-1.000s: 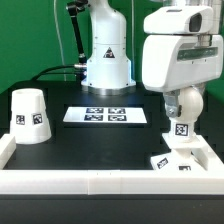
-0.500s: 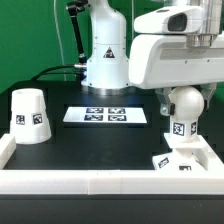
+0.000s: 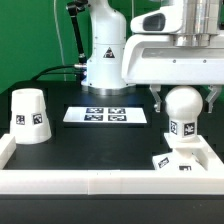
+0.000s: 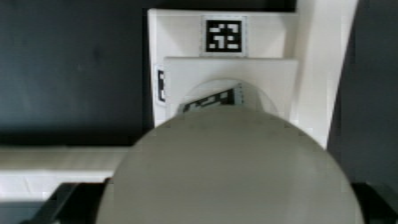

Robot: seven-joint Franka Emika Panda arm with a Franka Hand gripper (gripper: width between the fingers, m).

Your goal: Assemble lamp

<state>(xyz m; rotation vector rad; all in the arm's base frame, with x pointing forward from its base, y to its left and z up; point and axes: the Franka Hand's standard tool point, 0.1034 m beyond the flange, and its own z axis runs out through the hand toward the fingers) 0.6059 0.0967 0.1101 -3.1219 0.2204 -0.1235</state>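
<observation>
The white round-headed bulb stands upright on the flat square base near the exterior view's right, by the white rail. My gripper holds the bulb, with one dark finger on each side of the round head. In the wrist view the bulb's head fills the space between the fingers of the gripper, and the base with its tag lies beyond. The tapered shade stands alone at the exterior view's left.
The marker board lies flat mid-table in front of the arm's white pedestal. White rails edge the front and sides of the black table. A green backdrop stands behind.
The hand has turned in place over the bulb, so its fingers now show on either side of the head. The bulb has turned with the hand; base and shade have not moved.
</observation>
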